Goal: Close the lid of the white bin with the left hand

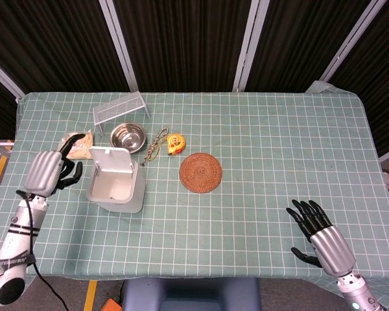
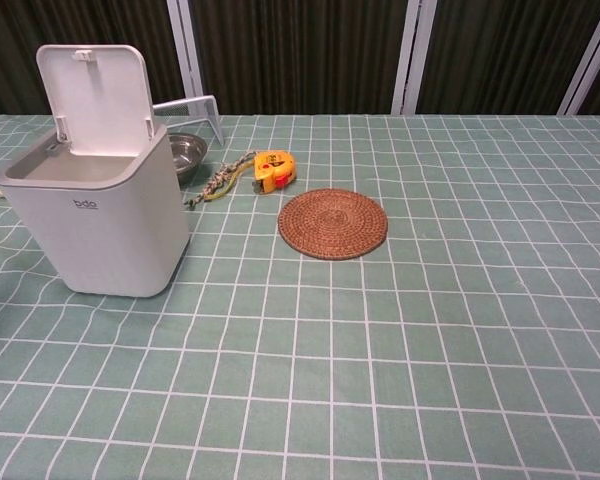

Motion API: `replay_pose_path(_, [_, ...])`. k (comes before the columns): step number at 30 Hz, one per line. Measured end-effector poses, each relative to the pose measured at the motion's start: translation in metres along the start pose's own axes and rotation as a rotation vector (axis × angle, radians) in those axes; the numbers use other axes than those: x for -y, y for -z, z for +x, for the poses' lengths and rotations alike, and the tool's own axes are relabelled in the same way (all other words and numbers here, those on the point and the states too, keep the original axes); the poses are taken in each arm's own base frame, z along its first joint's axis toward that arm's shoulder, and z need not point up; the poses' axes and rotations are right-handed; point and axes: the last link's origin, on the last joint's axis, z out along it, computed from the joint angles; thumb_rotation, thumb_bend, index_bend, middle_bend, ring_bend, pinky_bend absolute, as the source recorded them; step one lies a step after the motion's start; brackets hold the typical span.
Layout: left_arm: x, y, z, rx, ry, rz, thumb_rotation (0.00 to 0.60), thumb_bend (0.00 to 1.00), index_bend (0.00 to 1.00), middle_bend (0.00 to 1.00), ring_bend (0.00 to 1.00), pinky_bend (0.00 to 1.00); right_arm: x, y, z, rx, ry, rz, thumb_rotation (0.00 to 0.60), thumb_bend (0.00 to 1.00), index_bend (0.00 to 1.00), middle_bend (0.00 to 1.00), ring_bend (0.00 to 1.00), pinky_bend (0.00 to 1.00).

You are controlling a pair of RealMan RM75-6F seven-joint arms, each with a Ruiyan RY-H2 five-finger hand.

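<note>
Left hand (image 1: 50, 170) sits just beside the white bin's (image 1: 117, 188) left side, over the table (image 1: 266, 162), holding nothing; its dark fingers (image 1: 71, 144) reach toward the food packet (image 1: 75, 144) behind it, and whether they touch the packet cannot be told. Only a dark bit of it shows in the chest view, at the upper left edge. Lid (image 2: 92, 97) stands upright and open at the bin's rear edge, with the interior exposed. Right hand (image 1: 319, 231) rests at the near right of the table, fingers spread, empty, well apart from everything. Behind the bin: steel bowl (image 1: 128, 137), wire rack (image 1: 121, 108), yellow tape measure (image 1: 175, 143). Woven round mat (image 1: 200, 172) lies to the bin's right.
</note>
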Motion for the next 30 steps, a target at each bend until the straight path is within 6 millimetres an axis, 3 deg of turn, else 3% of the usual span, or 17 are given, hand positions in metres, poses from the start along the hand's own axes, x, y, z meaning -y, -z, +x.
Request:
replay_pose_path(3, [-0.017, -0.019, -0.002, 0.054, -0.022, 0.007, 0.600, 0.56, 0.19, 1.00, 1.00, 1.00, 0.000, 0.000, 0.000, 0.000, 0.005, 0.006, 0.600, 0.26, 0.00, 0.00, 0.00, 0.00])
replay_pose_path(7, [-0.032, -0.029, -0.008, 0.132, -0.058, 0.008, 0.600, 0.56, 0.26, 1.00, 1.00, 1.00, -0.002, 0.000, 0.001, -0.005, 0.001, 0.000, 0.600, 0.26, 0.00, 0.00, 0.00, 0.00])
replay_pose_path(17, [-0.044, -0.021, -0.010, 0.209, -0.117, -0.010, 0.600, 0.57, 0.39, 1.00, 1.00, 1.00, -0.002, 0.000, 0.002, -0.006, -0.005, 0.007, 0.600, 0.26, 0.00, 0.00, 0.00, 0.00])
replay_pose_path(23, [-0.044, 0.001, -0.004, 0.207, -0.147, -0.041, 0.600, 0.66, 0.36, 1.00, 1.00, 1.00, -0.001, 0.001, 0.002, -0.004, -0.014, 0.011, 0.600, 0.26, 0.00, 0.00, 0.00, 0.00])
replay_pose_path(30, [-0.026, 0.049, -0.017, 0.374, -0.206, -0.054, 0.600, 0.73, 0.33, 1.00, 1.00, 1.00, 0.001, 0.003, 0.001, 0.012, -0.026, 0.025, 0.600, 0.26, 0.00, 0.00, 0.00, 0.00])
